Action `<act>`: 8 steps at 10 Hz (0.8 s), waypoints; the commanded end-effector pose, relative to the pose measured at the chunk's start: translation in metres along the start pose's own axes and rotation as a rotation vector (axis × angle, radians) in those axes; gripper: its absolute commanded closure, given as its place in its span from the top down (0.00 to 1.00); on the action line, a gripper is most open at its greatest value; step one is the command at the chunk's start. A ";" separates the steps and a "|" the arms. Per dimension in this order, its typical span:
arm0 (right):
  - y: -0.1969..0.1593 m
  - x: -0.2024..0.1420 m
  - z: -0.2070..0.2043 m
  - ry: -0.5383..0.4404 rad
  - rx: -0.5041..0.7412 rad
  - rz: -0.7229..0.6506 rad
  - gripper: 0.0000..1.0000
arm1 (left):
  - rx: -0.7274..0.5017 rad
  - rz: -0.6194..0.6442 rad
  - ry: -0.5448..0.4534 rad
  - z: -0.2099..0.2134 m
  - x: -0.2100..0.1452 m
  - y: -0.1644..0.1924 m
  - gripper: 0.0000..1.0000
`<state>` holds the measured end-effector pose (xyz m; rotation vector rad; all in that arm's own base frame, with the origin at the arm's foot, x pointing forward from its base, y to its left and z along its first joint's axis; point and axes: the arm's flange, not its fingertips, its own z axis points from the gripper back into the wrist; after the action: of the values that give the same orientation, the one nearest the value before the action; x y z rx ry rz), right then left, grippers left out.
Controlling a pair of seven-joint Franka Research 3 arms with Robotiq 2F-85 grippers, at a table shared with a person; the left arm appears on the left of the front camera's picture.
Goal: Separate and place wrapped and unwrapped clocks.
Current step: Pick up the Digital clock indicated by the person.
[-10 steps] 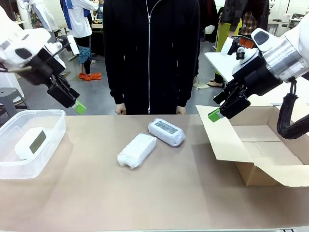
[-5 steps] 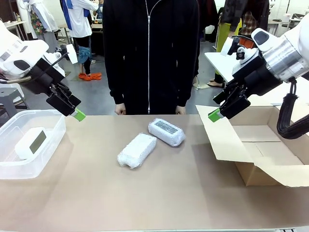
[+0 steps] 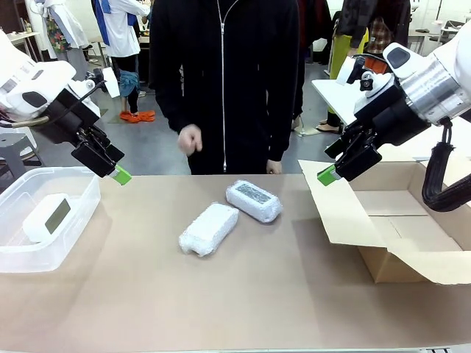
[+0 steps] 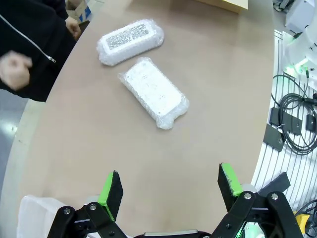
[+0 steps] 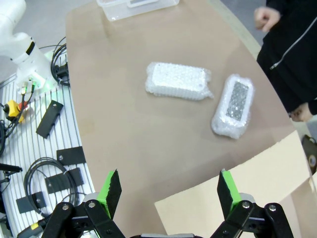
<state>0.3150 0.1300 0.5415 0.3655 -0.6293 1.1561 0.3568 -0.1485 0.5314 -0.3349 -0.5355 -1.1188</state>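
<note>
1. Clocks first: the bare clock (image 3: 46,217) sits facing right inside the clear tub (image 3: 85,198), at 9 o'clock on my worktop (image 3: 257,294).
2. Two more sit in bubble wrap near the middle of the worktop. The near bundle (image 3: 210,229) lies at a slant. The far bundle (image 3: 254,201) is at its 1 o'clock, just beside it with a narrow gap, and a dark face shows through its wrap.
3. My left hand (image 3: 118,171) hangs in the air at about 10 o'clock, close to the tub's far corner. It is released and holds nothing. On its wrist camera the green pads (image 4: 111,188) stand wide apart, with both bundles ahead of them.
4. My right hand (image 3: 329,173) hovers at 2 o'clock, over the left flap of the open cardboard box (image 3: 401,266), which sits at 3 o'clock. It is released too, with nothing between its fingers.
5. At 12 o'clock a person (image 3: 228,73) in a black zip jacket stands against the far edge. One fist (image 3: 190,138) is raised off the worktop and looks blurred. The other hand (image 3: 275,168) is down at the far edge.
</note>
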 end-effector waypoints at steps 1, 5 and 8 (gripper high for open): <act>-0.001 -0.001 -0.001 -0.023 0.027 0.010 1.00 | 0.007 0.007 0.006 0.000 0.000 0.000 1.00; -0.001 -0.001 -0.001 -0.023 0.027 0.010 1.00 | 0.007 0.007 0.006 0.000 0.000 0.000 1.00; -0.001 -0.001 -0.001 -0.023 0.027 0.010 1.00 | 0.007 0.007 0.006 0.000 0.000 0.000 1.00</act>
<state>0.3150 0.1300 0.5415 0.3655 -0.6293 1.1561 0.3568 -0.1484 0.5314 -0.3347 -0.5355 -1.1184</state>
